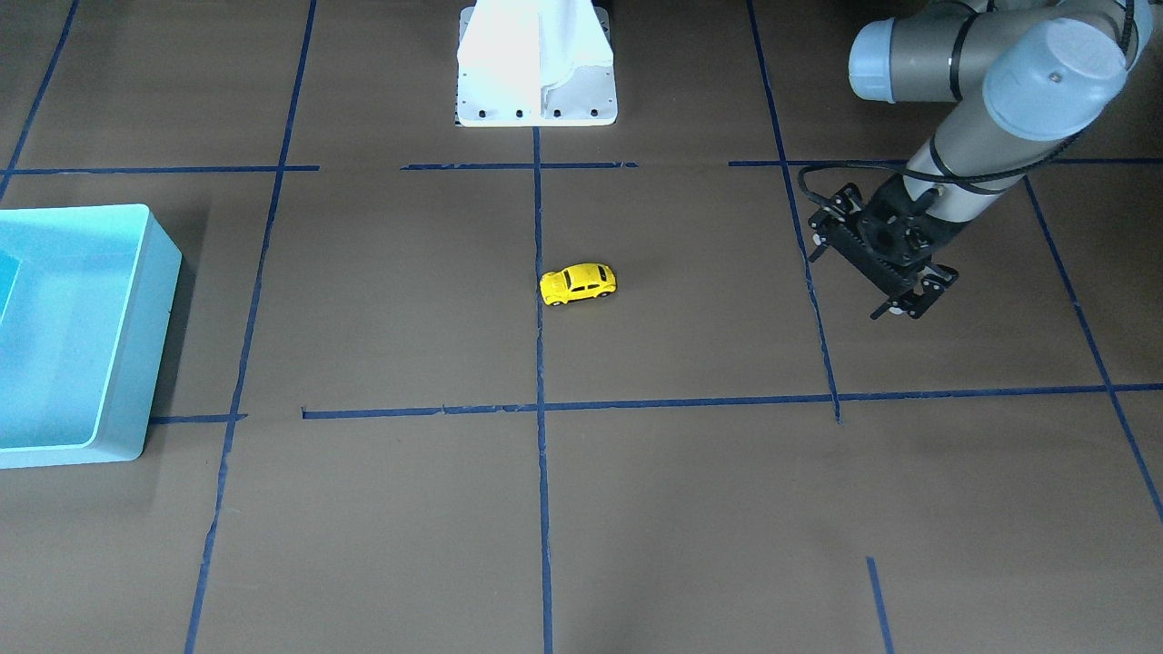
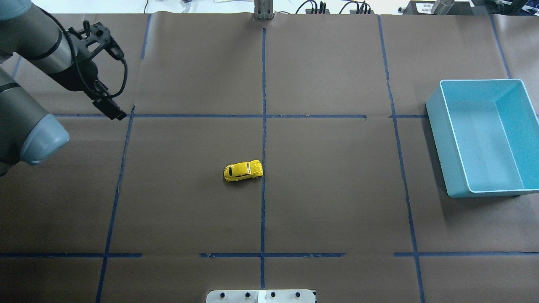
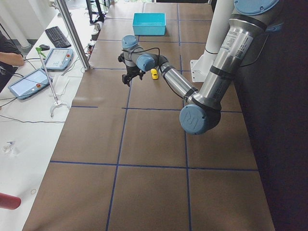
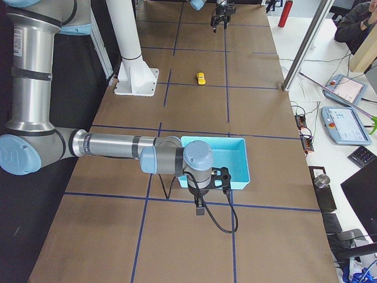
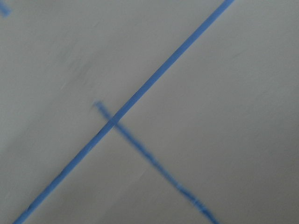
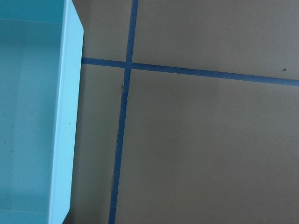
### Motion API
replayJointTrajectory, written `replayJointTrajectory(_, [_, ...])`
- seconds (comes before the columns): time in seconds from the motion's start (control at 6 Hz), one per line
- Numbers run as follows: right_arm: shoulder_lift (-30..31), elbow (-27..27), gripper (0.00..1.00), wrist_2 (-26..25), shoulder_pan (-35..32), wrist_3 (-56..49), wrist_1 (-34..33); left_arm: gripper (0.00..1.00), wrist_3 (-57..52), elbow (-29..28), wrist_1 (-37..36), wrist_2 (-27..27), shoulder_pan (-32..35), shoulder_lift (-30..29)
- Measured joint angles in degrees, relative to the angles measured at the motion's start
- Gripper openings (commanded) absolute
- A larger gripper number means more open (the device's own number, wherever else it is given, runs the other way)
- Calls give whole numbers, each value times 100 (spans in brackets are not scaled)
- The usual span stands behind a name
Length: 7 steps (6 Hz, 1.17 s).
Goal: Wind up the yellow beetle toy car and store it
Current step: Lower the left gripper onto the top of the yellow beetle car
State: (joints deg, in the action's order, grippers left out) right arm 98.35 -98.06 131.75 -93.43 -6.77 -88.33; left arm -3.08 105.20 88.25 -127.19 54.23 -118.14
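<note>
The yellow beetle toy car point(image 1: 579, 283) stands on its wheels alone near the table's middle, beside the centre tape line; it also shows in the overhead view point(image 2: 243, 170). My left gripper point(image 1: 859, 280) hangs over the table well off to the car's side, apart from it, with its jaws spread and empty; it also shows in the overhead view point(image 2: 110, 108). My right gripper point(image 4: 200, 209) shows only in the exterior right view, just beside the blue bin point(image 4: 235, 177). I cannot tell whether it is open or shut.
The blue bin point(image 2: 438, 122) stands at the table's end on my right, with nothing in it in the overhead view. The white robot base point(image 1: 536, 91) stands at the table's near edge. Blue tape lines cross the brown table cover.
</note>
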Motion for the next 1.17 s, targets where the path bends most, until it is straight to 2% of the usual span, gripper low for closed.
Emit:
replayJointTrajectory(0.33, [0,-2,100,0,0,6,-4,100,-24,-127,-106,98,-378,-882])
replayJointTrajectory(0.5, [0,-3,100,0,0,8,-2,100,-29,-293,-332,284,-784,-1263])
replayJointTrajectory(0.83, [0,-3,100,-7,0,5,0,100,-37,-948,-634,690,-1437,-2026])
replayJointTrajectory(1.17, [0,-2,100,-12,0,6,-4,100,-41,-1574,-1133,758,-1960,-2481])
